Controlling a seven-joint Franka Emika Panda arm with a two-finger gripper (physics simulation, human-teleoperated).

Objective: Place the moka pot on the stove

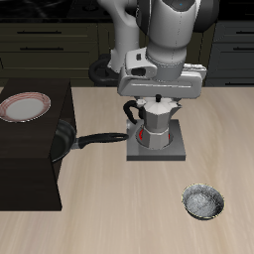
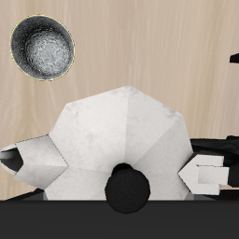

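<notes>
The moka pot (image 1: 155, 124) stands upright on the stove (image 1: 157, 147), its black handle pointing toward the frying pan (image 1: 69, 139). We see the tool (image 1: 160, 95) right above the pot, at its lid; whether its fingers are clamped on it we cannot tell. A speckled bowl (image 1: 203, 202) lies on the counter (image 1: 119, 213), nearer the front edge.

Metal, wood and matt black
The moka pot (image 1: 154, 123) is dull faceted silver metal; the worktop (image 1: 119, 203) pale wood grain; the bowl (image 1: 203, 202) speckled grey, rough-looking.
</notes>
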